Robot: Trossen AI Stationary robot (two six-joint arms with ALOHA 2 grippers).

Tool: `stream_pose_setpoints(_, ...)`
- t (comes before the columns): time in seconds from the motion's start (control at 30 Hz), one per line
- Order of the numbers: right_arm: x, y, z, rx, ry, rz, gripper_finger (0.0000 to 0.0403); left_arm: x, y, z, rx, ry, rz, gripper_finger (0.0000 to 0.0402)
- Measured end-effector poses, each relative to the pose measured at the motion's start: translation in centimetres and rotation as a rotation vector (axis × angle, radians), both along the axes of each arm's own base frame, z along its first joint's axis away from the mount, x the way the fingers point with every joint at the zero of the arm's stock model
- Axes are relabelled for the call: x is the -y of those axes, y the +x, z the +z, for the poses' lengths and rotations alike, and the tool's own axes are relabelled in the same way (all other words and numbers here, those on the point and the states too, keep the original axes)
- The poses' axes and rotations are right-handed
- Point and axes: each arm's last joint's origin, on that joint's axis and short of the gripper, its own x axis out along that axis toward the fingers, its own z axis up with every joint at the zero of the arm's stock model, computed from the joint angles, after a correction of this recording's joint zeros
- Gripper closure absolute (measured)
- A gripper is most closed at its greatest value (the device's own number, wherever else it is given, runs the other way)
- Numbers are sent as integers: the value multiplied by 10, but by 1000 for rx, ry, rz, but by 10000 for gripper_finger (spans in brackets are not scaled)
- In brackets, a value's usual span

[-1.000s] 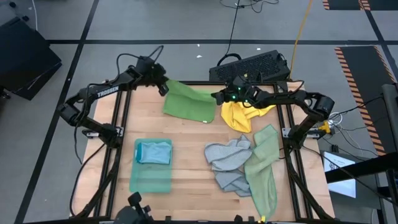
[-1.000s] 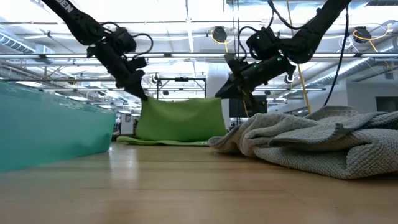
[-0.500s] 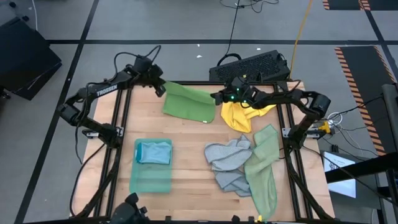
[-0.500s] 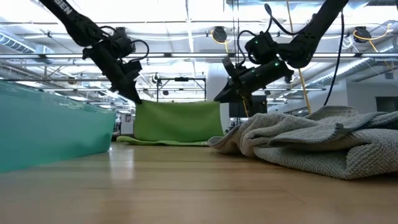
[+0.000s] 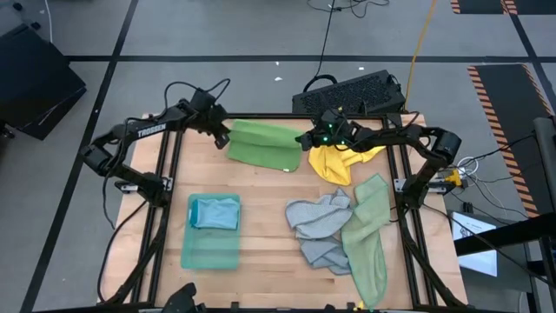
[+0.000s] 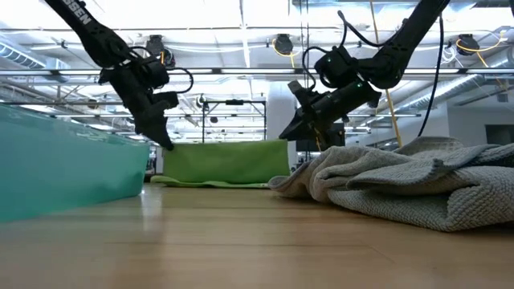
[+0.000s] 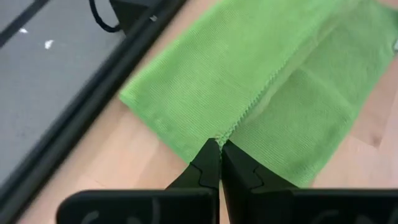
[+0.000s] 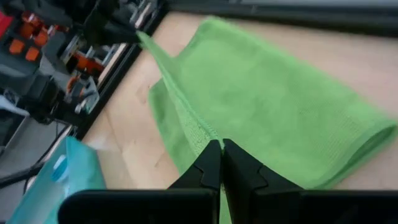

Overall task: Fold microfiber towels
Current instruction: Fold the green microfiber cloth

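I have the bright green towel [image 5: 264, 143] pinched at both ends of one edge, over the far part of the tabletop [image 5: 261, 200] from the folded teal towel [image 5: 211, 232]. My left tool [image 5: 222, 137] is clamped on the corner on the teal towel's side; my right tool [image 5: 303, 138] is clamped on the opposite corner, just beside the yellow towel [image 5: 337, 161]. The low view shows the held edge stretched level between the two tools, with the rest of the cloth draped down onto the wood.

The step in hand, as I judge it, is carrying this edge over to lay it on the lower layer. To do it well I want both tools at the same height and moving together, with enough tension that the edge stays straight but not so much that the lower layer drags along the wood. The left wrist view shows the upper hem running well short of the edge of the layer beneath, so I should line up hem to hem before lowering. I must keep the right tool from snagging the yellow towel. The grey towel [image 5: 317, 226] and pale sage towel [image 5: 369, 235], heaped in front of it, wait unfolded.
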Motion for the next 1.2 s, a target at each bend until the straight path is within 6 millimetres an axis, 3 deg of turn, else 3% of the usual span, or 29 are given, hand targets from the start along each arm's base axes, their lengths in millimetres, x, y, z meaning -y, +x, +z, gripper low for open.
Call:
stream_pose_setpoints(0.5, -23, 8, -6, -61, 0, 88, 403, 14, 7, -15, -34, -37, -54, 397)
stream_pose_setpoints(0.87, -34, -2, -23, -50, 58, 70, 403, 12, 11, -24, -56, -52, -60, 399)
stream_pose_setpoints(1.2, -35, 8, -59, -47, 206, 124, 403, 11, 12, -29, -67, -75, -52, 396)
